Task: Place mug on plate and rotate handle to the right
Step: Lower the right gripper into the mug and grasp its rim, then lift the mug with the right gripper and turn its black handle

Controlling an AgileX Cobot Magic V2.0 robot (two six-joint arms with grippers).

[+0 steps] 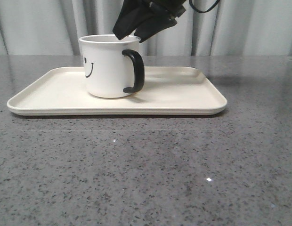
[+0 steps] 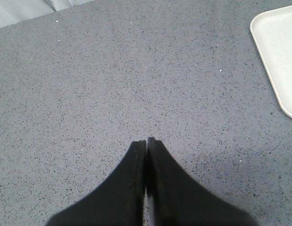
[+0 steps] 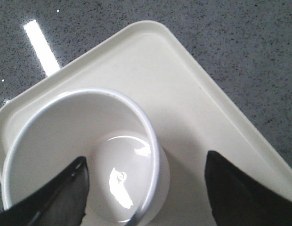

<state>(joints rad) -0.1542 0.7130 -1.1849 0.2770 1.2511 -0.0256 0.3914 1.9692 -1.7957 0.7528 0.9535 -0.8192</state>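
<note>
The white mug [image 1: 106,66] with a black smiley face stands upright on the cream plate [image 1: 183,96], left of its middle. Its black handle [image 1: 135,70] points right and a little toward the camera. My right gripper [image 1: 139,26] hovers just above the mug's far rim, open and empty. In the right wrist view the mug's open mouth [image 3: 80,141] shows from above; one finger is over the inside, the other [image 3: 245,193] outside over the plate [image 3: 193,108]. My left gripper [image 2: 147,141] is shut and empty above bare table, with the plate's corner [image 2: 278,52] off to one side.
The grey speckled table [image 1: 146,174] stretches in front of the plate. Pale curtains [image 1: 249,28] hang behind the table's far edge. A bright light reflection lies on the table beside the plate in the right wrist view [image 3: 40,44].
</note>
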